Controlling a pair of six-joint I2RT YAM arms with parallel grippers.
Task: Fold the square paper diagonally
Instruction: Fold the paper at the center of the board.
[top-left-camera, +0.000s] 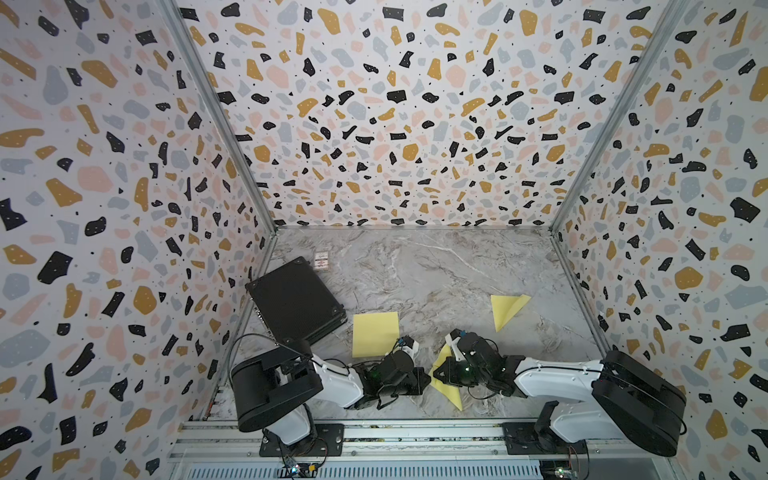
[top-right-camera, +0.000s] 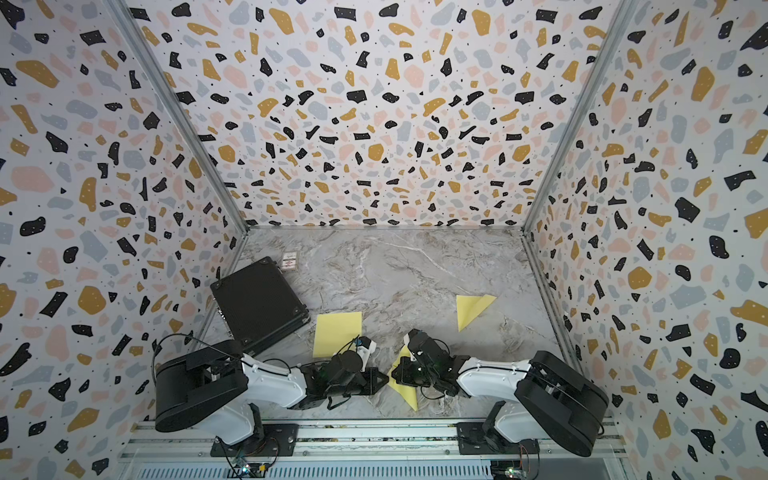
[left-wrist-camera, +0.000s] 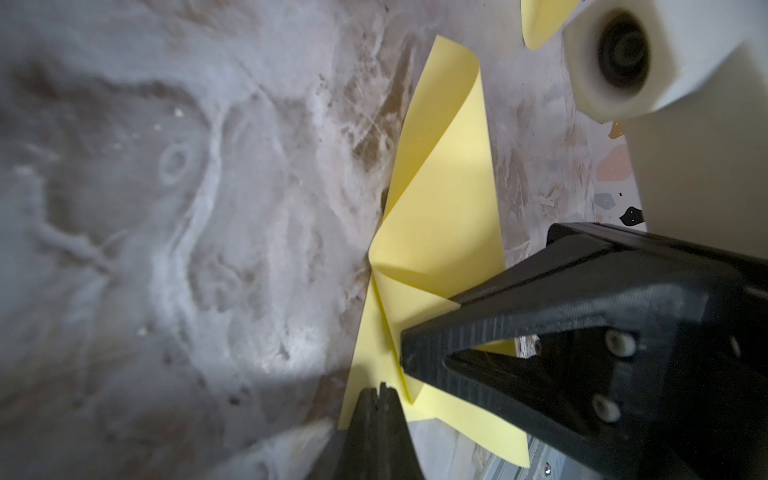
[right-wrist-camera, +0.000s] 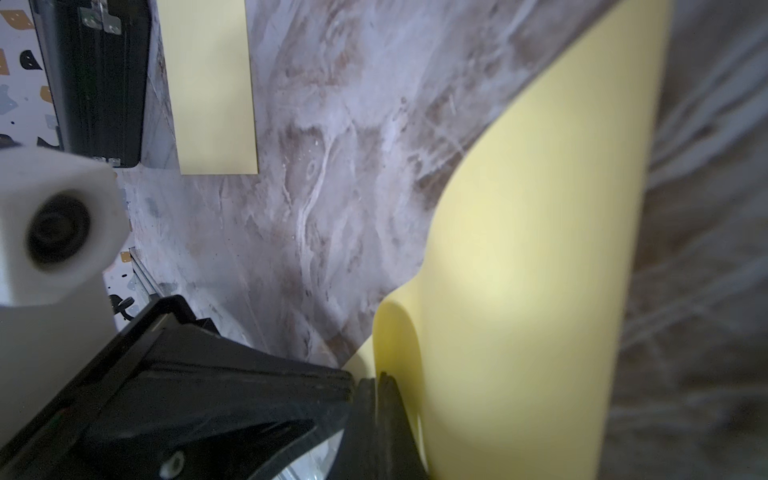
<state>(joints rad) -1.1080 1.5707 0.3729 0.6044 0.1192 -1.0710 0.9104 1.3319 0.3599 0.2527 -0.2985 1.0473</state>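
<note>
Near the front edge of the marble surface (top-left-camera: 436, 270), both arms met over a yellow square paper (left-wrist-camera: 440, 232), which lay partly folded with one flap curling up. The left pincer (left-wrist-camera: 380, 399) was closed tight at the paper's edge, though whether it truly gripped the sheet I couldn't tell. The right pincer (right-wrist-camera: 380, 388) was clamped shut on the raised flap. A flat yellow sheet (top-left-camera: 375, 333) lay near the black case (top-left-camera: 296, 305); a folded triangle (top-left-camera: 508, 309) sat well apart.
</note>
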